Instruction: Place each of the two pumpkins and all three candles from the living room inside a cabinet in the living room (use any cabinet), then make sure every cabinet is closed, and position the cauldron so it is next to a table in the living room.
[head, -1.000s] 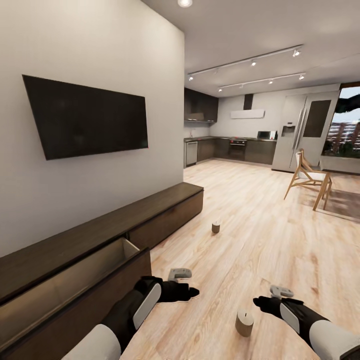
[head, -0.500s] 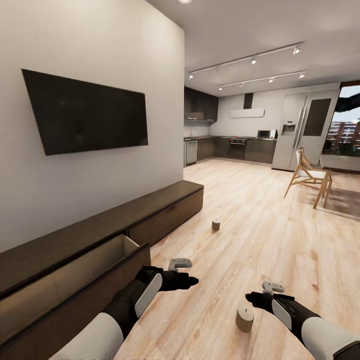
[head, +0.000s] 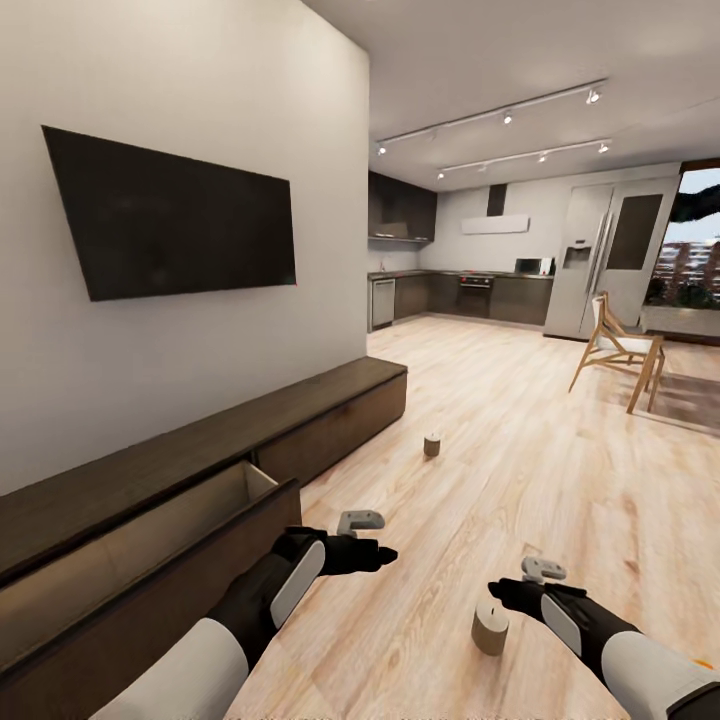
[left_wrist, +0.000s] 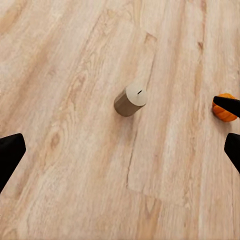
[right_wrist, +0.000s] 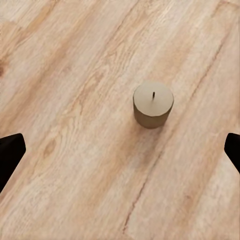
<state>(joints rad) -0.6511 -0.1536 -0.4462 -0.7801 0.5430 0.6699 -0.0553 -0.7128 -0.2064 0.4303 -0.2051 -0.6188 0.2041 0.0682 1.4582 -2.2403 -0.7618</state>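
Note:
The long dark-brown cabinet (head: 300, 420) runs along the left wall, and its near drawer (head: 150, 540) is pulled open with a pale inside. One candle (head: 431, 445) stands on the floor by the cabinet's far end. A second candle (head: 490, 628) stands just below my right gripper (head: 497, 592), which is open and hovers over a candle (right_wrist: 153, 105) in the right wrist view (right_wrist: 125, 145). My left gripper (head: 385, 553) is open and empty beside the drawer front. In the left wrist view it (left_wrist: 125, 147) looks down on a candle (left_wrist: 131, 100) and an orange pumpkin (left_wrist: 225, 109), partly hidden behind one fingertip.
A black TV (head: 170, 220) hangs on the white wall above the cabinet. Wood flooring stretches ahead to a dark kitchen (head: 470, 295) and a fridge (head: 610, 265). A wooden chair (head: 615, 345) stands at the right by a window.
The head view has shifted slightly, so everything sits a little higher in the picture. My right gripper has moved left, closer over the near candle. The left arm has hardly moved.

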